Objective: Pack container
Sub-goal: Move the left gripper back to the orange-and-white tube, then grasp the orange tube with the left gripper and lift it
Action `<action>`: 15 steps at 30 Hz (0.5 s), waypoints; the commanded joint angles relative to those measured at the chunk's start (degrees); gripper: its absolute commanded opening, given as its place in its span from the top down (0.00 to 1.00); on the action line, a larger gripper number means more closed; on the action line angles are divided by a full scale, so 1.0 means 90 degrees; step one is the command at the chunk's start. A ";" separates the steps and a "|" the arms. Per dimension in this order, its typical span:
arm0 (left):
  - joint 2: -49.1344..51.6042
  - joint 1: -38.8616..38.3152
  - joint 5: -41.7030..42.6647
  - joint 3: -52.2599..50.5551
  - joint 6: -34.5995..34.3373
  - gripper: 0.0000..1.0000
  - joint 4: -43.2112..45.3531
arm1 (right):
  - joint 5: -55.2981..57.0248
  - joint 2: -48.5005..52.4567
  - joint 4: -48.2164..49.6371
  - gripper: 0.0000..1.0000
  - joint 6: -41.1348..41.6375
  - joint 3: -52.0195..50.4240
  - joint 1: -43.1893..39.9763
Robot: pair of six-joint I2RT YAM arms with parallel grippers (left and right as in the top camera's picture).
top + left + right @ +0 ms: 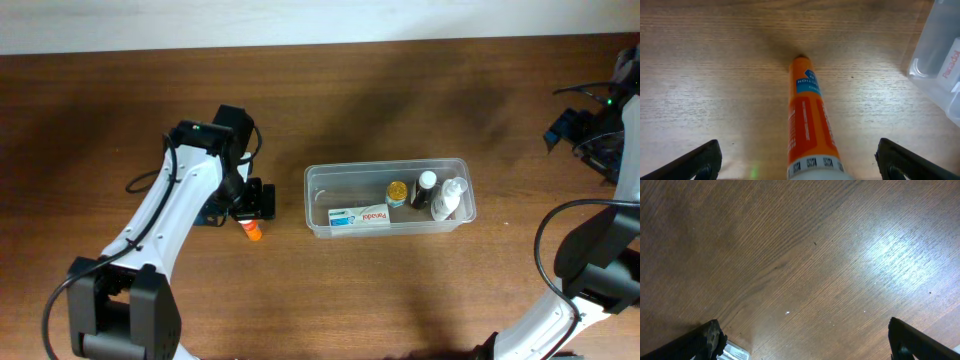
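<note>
container (385,166) sits a bit right of the table's middle, well apart from every edge, long side parallel to the far edge, upright, open on top. inside it: a white-and-blue box (360,216) lying along the near wall, then a small yellow-lidded jar (397,190), a dark bottle (425,190) with a white cap and a white bottle (452,200), all bunched toward the right end. orange tube (251,231) stands upright on the wood table (400,90), just left of the container's near left corner, not touching it. left gripper (800,167) hangs over the tube, claw spread wide. one finger (695,162) is on each side of the tube with clear gaps, no contact. the left wrist view has the tube running up the middle and a container corner at the right. right gripper (810,347) is out by the right edge toward the far corner, claw also spread, plain wood grain under it.
</note>
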 commanded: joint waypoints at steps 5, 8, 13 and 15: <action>-0.0080 0.0002 -0.0049 -0.0126 -0.0109 0.18 0.0214 | 0.0034 -0.0024 0.0000 0.02 0.0058 0.0002 0.0002; -0.0080 0.0002 -0.0046 -0.0126 -0.0114 0.35 0.0206 | 0.0034 -0.0024 0.0000 0.02 0.0058 0.0002 0.0002; -0.0078 0.0002 -0.0044 -0.0126 -0.0119 0.37 0.0177 | 0.0034 -0.0024 0.0000 0.02 0.0058 0.0002 0.0002; -0.0078 0.0002 -0.0044 -0.0126 -0.0121 0.40 0.0129 | 0.0034 -0.0024 0.0000 0.02 0.0058 0.0002 0.0000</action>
